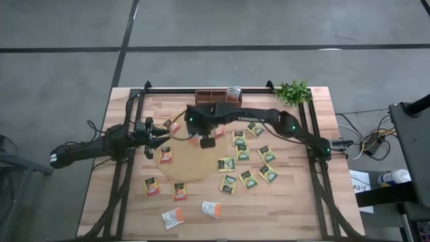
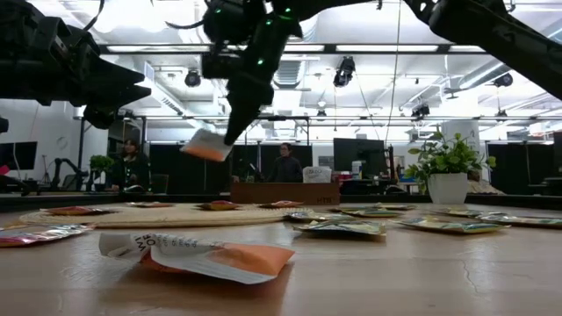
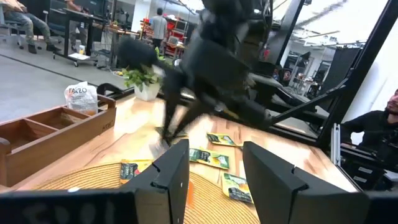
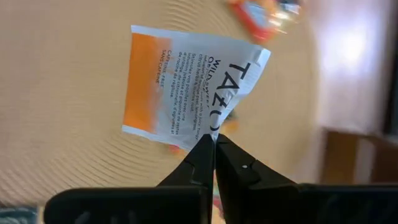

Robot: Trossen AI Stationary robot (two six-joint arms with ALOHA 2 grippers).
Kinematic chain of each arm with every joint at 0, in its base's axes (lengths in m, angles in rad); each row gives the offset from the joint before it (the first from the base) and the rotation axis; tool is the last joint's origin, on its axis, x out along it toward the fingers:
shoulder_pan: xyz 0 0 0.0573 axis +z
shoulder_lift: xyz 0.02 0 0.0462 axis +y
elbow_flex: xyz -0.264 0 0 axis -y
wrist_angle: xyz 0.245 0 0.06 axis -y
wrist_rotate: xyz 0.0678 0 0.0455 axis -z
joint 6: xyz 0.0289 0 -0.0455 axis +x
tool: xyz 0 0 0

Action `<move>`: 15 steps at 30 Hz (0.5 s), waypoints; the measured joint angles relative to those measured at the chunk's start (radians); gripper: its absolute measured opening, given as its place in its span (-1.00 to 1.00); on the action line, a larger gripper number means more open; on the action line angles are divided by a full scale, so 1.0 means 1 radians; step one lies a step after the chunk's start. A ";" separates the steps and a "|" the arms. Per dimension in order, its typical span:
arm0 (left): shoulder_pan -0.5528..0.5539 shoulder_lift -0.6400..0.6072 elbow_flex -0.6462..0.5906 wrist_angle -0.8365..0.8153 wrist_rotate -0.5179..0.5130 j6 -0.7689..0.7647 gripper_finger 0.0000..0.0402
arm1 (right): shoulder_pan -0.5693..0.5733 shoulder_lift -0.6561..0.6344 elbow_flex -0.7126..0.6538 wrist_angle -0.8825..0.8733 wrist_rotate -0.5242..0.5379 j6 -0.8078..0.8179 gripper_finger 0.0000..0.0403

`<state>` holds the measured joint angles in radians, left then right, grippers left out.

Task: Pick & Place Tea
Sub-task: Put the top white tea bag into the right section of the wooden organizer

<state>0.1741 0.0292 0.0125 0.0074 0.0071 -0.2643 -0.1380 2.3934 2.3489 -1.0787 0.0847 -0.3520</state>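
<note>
Tea sachets lie scattered on the wooden table: green-yellow ones point(image 1: 242, 156) to the right, orange ones point(image 1: 152, 186) and white ones point(image 1: 173, 217) near the front. My right gripper point(image 4: 214, 142) hangs over the round tan mat point(image 1: 191, 168), shut on a white-and-orange sachet point(image 4: 186, 87), which also shows in the low view point(image 2: 206, 147). My left gripper point(image 3: 214, 168) waits at the mat's left edge, pointing level, open with nothing between its fingers. The wooden tray point(image 1: 216, 95) stands at the far edge with one sachet point(image 1: 233, 92) in its right compartment. My right gripper pinches the sachet by the edge on its white printed side point(image 4: 210, 127), only between its fingertips point(image 4: 202, 152). The fingers come from above, slanting down. The sachet hangs tilted below them, lifted clear of the mat.
A potted plant point(image 1: 293, 91) stands at the far right corner. More orange sachets point(image 1: 165, 154) lie on the mat near my left gripper. Black frame rails point(image 1: 314, 144) run along the table's sides. People sit in the room beyond the table.
</note>
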 joint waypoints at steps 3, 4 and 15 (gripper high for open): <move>0.000 0.000 0.000 0.000 0.000 0.000 -0.28 | -0.033 -0.040 0.000 -0.019 0.060 -0.017 -0.96; 0.000 0.000 0.000 0.000 0.000 0.000 -0.28 | -0.046 -0.051 0.000 -0.026 0.075 -0.024 -0.96; 0.000 0.001 0.000 0.000 0.000 0.000 -0.28 | -0.237 -0.164 -0.014 -0.063 0.158 -0.065 -0.96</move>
<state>0.1741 0.0303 0.0125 0.0075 0.0067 -0.2642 -0.3749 2.2298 2.3350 -1.1421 0.2429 -0.4174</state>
